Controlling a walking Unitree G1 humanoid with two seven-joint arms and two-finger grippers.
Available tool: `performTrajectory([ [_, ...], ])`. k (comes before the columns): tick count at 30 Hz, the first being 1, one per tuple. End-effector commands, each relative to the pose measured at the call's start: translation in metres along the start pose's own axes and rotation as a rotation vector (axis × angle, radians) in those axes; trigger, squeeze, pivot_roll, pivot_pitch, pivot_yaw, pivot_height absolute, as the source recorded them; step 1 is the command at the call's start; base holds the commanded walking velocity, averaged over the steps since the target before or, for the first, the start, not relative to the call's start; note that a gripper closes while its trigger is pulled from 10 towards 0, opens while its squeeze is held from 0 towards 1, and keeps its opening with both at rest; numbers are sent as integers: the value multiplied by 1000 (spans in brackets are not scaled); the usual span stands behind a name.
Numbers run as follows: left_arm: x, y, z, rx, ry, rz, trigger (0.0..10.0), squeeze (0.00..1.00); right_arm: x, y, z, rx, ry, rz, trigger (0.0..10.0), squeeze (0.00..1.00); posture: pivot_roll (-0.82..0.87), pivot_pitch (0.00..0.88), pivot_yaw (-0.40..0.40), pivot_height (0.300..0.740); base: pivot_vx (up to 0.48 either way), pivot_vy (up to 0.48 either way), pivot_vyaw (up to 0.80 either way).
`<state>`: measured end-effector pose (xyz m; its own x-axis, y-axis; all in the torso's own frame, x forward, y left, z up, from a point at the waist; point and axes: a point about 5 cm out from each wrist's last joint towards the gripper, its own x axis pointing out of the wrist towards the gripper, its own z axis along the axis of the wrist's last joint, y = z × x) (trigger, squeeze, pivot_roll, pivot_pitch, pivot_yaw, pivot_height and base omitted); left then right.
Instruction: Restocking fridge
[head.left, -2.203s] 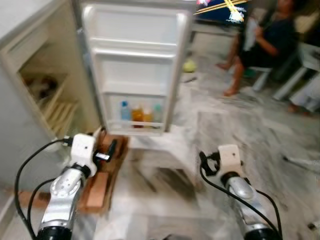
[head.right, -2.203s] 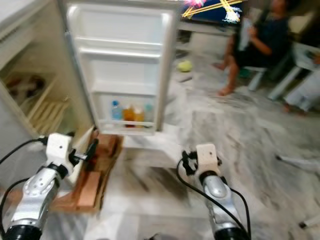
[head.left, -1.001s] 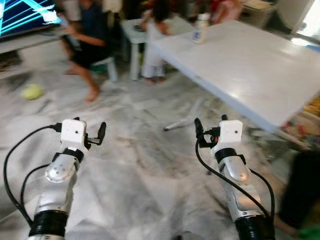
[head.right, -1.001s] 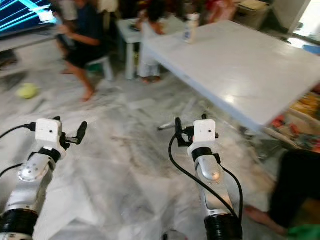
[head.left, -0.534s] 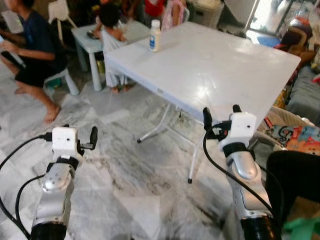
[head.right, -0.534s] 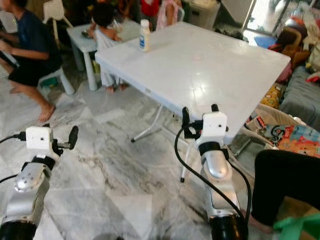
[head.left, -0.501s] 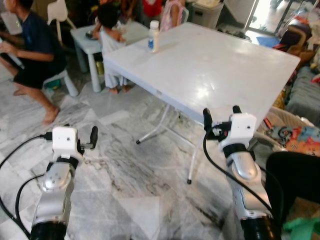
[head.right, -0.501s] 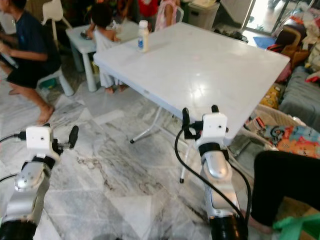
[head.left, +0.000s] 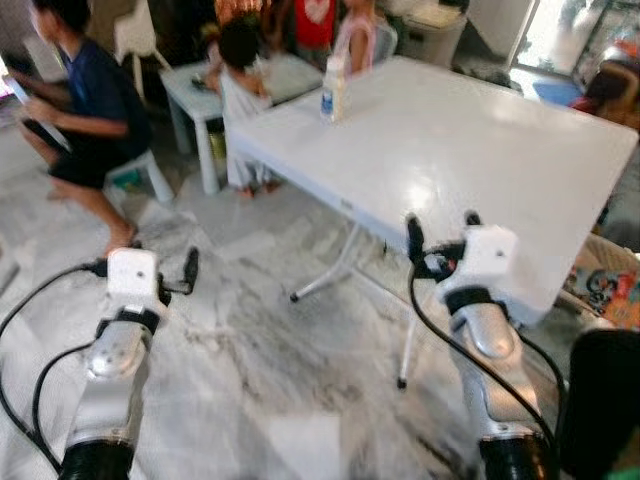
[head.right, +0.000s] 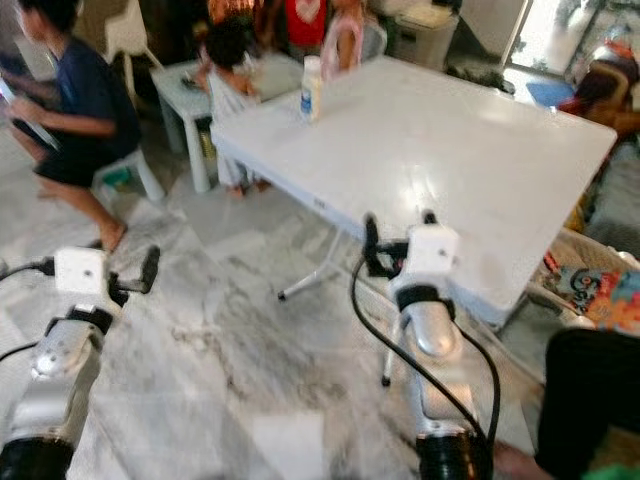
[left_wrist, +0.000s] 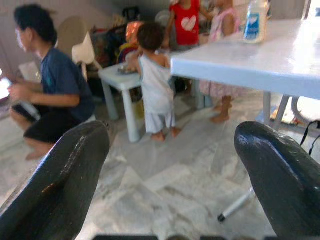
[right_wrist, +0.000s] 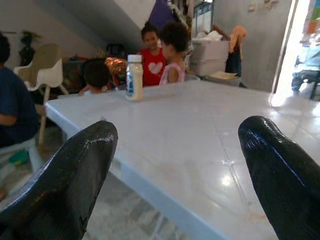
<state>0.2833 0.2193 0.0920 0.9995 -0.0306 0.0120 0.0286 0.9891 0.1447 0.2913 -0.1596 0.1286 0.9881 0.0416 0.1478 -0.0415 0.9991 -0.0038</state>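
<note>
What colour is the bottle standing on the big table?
The bottle is white with a blue label; the right wrist view shows it best.

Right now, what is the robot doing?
It faces a white table with a bottle standing near its far corner. Both grippers are open and hold nothing: the left gripper is over the marble floor, the right gripper just before the table's near edge. Nothing has been picked up yet. People sit and stand around a small table behind.
</note>
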Motion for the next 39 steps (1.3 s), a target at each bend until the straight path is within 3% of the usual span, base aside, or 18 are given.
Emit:
performTrajectory([
  [1, 3, -12, 3, 15, -12, -44, 10000, 0, 1, -9, 1, -12, 5, -28, 10000, 0, -8, 0, -5, 740, 368, 307, 0],
  [19, 4, -19, 1, 21, -15, -70, 10000, 0, 3, -8, 1, -20, 11, -15, 10000, 0, -12, 0, -7, 740, 378, 295, -356],
  [30, 3, -20, -1, 14, -9, -65, 10000, 0, 3, -5, 1, -15, 8, -1, 10000, 0, -11, 0, -11, 740, 406, 253, 0],
  [35, 1, -14, -5, -92, 25, -23, 10000, 0, -1, -6, -2, -14, 9, -16, 10000, 0, -14, 0, -6, 740, 414, 243, 0],
  [39, -6, -13, -5, -92, 24, -27, 10000, 0, -8, -9, -6, -14, 21, -40, 10000, 0, -12, 0, -4, 740, 424, 60, 0],
])
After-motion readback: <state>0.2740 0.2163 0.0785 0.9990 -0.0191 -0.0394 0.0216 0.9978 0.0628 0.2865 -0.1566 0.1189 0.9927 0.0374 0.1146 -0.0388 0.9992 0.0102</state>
